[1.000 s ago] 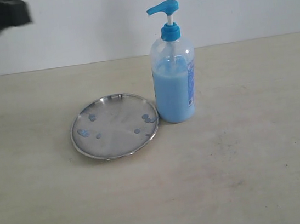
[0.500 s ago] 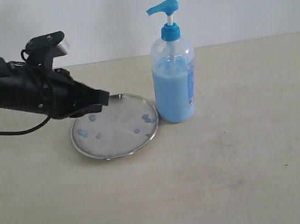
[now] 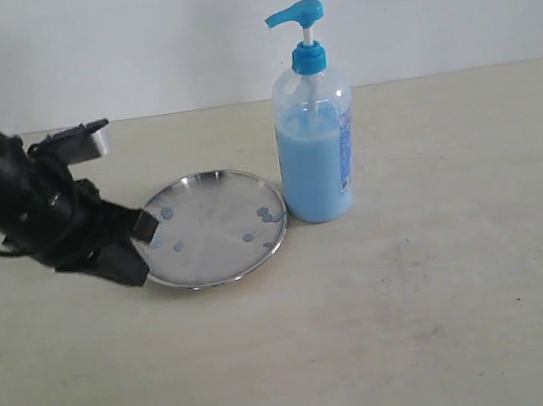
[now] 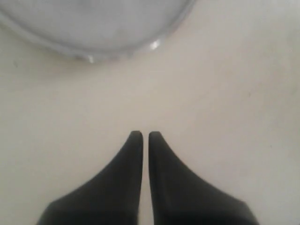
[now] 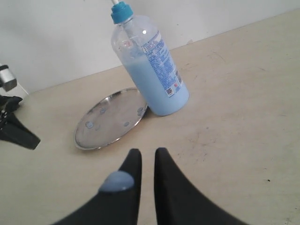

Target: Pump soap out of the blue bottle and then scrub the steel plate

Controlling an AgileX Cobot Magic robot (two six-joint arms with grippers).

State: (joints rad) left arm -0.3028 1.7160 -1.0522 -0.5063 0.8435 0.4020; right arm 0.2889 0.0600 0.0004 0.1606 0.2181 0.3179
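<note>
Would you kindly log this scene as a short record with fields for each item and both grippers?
bottle: upright, right of plate in exterior view, pump raised
plate: flat on table, blue soap drops on it
left gripper: jaws shut, empty, just short of plate rim
right gripper: jaws shut, empty, blue blob stuck on it

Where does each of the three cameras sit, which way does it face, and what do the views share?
Exterior view: off the arms, facing across the beige table to a white wall; shows the tall clear blue-pump bottle, round steel plate and left gripper.
Left wrist view: on the left arm, looking down past the shut left gripper at table and plate rim.
Right wrist view: on the right arm, looking over the right gripper at bottle, plate and left gripper.
Shared: all three show the plate.
</note>
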